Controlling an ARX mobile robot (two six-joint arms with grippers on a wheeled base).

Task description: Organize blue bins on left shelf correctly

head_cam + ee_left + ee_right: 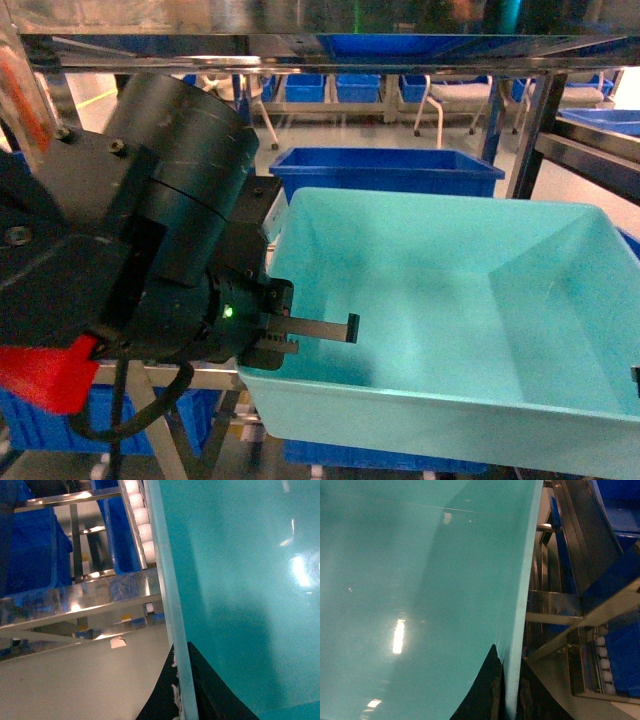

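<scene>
Your left gripper (300, 335), lower left of frame, clamps the near-left rim of the turquoise bin (450, 300) filling centre-right, while your right gripper (507, 690) pinches the opposite rim.

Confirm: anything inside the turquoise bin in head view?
No. The turquoise bin shows only its bare floor and walls; just a finger of the left gripper reaches over its rim.

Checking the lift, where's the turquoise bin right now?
In the head view the turquoise bin fills the centre and right, gripped at its left rim by the left gripper, before a dark blue crate.
</scene>
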